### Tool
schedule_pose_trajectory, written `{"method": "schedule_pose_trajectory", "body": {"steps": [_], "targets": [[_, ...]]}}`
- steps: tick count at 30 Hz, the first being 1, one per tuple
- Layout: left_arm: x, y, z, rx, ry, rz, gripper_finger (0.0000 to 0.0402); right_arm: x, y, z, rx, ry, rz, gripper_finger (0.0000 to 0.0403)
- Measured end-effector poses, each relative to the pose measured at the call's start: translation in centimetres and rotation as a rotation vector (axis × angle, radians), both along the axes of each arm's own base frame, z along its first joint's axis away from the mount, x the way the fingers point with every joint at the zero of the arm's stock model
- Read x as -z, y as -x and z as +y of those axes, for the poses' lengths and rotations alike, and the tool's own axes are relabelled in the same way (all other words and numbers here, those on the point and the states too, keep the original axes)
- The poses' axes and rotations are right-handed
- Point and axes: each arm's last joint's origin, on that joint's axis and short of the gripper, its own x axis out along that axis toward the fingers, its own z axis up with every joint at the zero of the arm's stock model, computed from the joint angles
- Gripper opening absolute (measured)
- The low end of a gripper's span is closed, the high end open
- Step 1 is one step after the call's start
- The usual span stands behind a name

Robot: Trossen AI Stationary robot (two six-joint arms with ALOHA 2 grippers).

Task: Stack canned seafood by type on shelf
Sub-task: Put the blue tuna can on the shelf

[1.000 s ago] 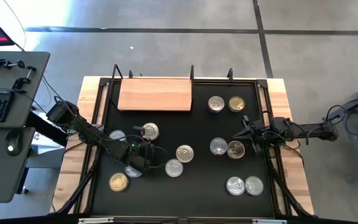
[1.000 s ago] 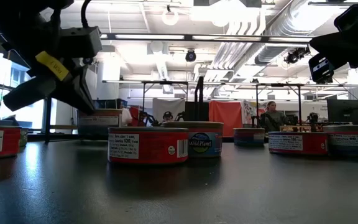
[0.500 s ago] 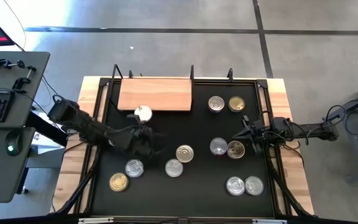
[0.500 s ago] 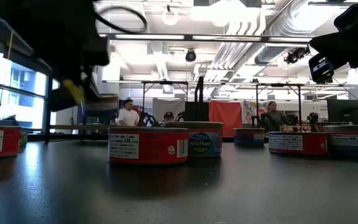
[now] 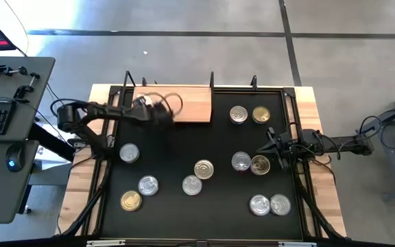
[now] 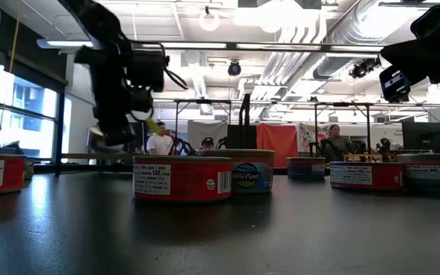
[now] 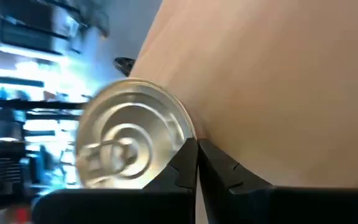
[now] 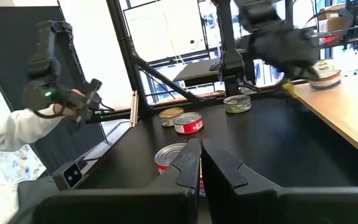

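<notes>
1. High view: the left gripper (image 5: 158,110) hangs over the left half of the shelf (image 5: 190,104), a light wooden board lying against the table's (image 5: 184,147) far edge.
2. Left wrist view: its fingers (image 7: 188,168) are pressed together on the edge of a silver-lidded tin (image 7: 129,140), held over the wood.
3. Right wrist view shows that held tin (image 8: 325,74) just above the board's surface, near its front edge.
4. The shelf's right half is bare wood.
5. Loose tins: five lie spread across the table's left and centre (image 5: 204,169), and three pairs lie on the right (image 5: 239,114).
6. The right gripper (image 5: 271,147) waits at the table's right edge, fingers closed on nothing, just beside the middle pair (image 5: 250,162).
7. A black strip in front of the shelf lies open.
</notes>
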Motion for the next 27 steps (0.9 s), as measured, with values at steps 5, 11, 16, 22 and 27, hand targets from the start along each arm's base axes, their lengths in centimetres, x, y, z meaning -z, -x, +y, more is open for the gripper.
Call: {"method": "schedule_pose_trajectory", "body": {"steps": [5,11,16,22,27], "targets": [[0.3,0.3,3.3,0.008,0.138,-0.099,0.0001,0.0,0.0,0.0,0.000,0.000,0.000,0.0007],[0.2,0.8,5.0,-0.007,0.131,-0.113,0.0001,0.0,0.0,0.0,0.000,0.000,0.000,0.0007],[0.2,0.5,4.5,0.014,0.132,-0.110,0.0001,0.0,0.0,0.0,0.000,0.000,0.000,0.0007],[-1.5,-1.1,3.6,0.033,0.100,-0.143,0.0005,0.0,0.0,0.0,0.000,0.000,0.000,0.0007],[-4.5,-2.6,3.4,0.070,0.073,-0.233,0.0046,0.0,0.0,0.0,0.000,0.000,0.000,0.0007]]}}
